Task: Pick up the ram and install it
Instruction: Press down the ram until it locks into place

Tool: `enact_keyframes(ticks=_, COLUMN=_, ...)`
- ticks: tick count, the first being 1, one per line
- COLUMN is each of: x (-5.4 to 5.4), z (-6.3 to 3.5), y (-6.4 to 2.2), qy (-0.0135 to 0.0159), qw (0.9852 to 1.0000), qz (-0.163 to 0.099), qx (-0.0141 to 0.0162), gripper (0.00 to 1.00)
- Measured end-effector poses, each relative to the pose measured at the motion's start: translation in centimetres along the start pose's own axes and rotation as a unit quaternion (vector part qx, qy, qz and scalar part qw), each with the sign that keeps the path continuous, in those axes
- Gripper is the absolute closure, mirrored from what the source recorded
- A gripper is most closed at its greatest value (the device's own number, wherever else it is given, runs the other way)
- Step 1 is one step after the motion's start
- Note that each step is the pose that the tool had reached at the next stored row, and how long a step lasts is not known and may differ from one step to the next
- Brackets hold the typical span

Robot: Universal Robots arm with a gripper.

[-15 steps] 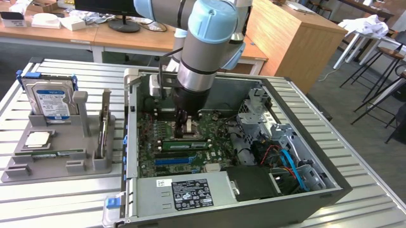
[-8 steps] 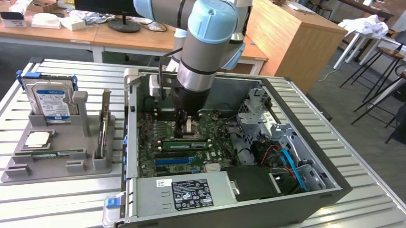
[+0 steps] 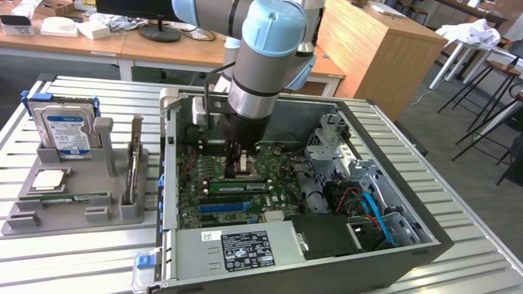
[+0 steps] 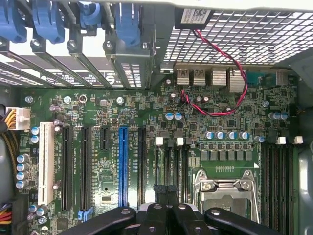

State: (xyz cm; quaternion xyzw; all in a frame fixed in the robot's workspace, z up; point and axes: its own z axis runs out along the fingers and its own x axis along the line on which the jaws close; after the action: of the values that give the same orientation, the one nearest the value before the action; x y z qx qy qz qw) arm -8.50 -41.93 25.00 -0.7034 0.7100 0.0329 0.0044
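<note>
Claw (image 3: 236,166) pressed together, holding nothing visible, low over the motherboard (image 3: 270,168) just beside the CPU socket (image 4: 226,192). Open PC case (image 3: 425,236) holds the board, with a ram (image 3: 239,187) stick lying in its slot just below the claw. Grey holder (image 3: 73,199) at the exterior view's left carries a hard drive (image 3: 65,130) (upright) and a flat processor (image 3: 49,179).

Showing off a green motherboard (image 4: 146,122) with one bright blue slot (image 4: 122,164) among black ones, plus a red-and-black twisted wire (image 4: 234,68) looping above. Sitting inside a dark grey case (image 3: 425,245), under a light-blue-and-silver arm (image 3: 270,55). Resting nearby: a grey holder (image 3: 82,202) carrying a silver drive with a blue-white label (image 3: 65,131).
</note>
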Motion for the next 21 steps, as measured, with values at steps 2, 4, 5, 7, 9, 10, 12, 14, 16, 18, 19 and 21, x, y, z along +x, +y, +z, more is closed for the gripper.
enact_keyframes(ticks=2, x=0.00, z=0.10, y=-0.01, qy=0.0000, qw=1.0000, qz=0.000, qx=0.0000, gripper=0.90)
enact_keyframes(ticks=4, x=0.01, z=0.22, y=-0.01, qy=0.0000, qw=1.0000, qz=0.000, qx=0.0000, gripper=0.90)
enact_keyframes(ticks=5, x=0.01, z=0.27, y=-0.01, qy=0.0000, qw=1.0000, qz=0.000, qx=0.0000, gripper=0.90)
enact_keyframes(ticks=7, x=0.02, z=0.39, y=-0.02, qy=0.0000, qw=1.0000, qz=0.000, qx=0.0000, gripper=0.90)
enact_keyframes(ticks=9, x=0.02, z=0.50, y=-0.02, qy=0.0000, qw=1.0000, qz=0.000, qx=0.0000, gripper=0.90)
enact_keyframes(ticks=10, x=0.02, z=0.57, y=-0.03, qy=0.0000, qw=1.0000, qz=0.000, qx=0.0000, gripper=0.90)
enact_keyframes(ticks=12, x=0.03, z=0.66, y=-0.03, qy=0.0000, qw=1.0000, qz=0.000, qx=0.0000, gripper=0.90)
enact_keyframes(ticks=14, x=0.03, z=0.66, y=-0.03, qy=0.0001, qw=1.0000, qz=0.000, qx=0.0000, gripper=0.90)
enact_keyframes(ticks=16, x=0.03, z=0.67, y=-0.03, qy=0.0001, qw=1.0000, qz=0.000, qx=0.0000, gripper=0.90)
enact_keyframes(ticks=18, x=0.03, z=0.75, y=-0.04, qy=-0.0001, qw=1.0000, qz=0.000, qx=0.0001, gripper=0.90)
enact_keyframes(ticks=19, x=0.03, z=0.80, y=-0.04, qy=-0.0001, qw=1.0000, qz=0.000, qx=0.0001, gripper=0.90)
enact_keyframes(ticks=21, x=0.05, z=0.95, y=-0.04, qy=0.0000, qw=1.0000, qz=0.000, qx=0.0000, gripper=0.90)
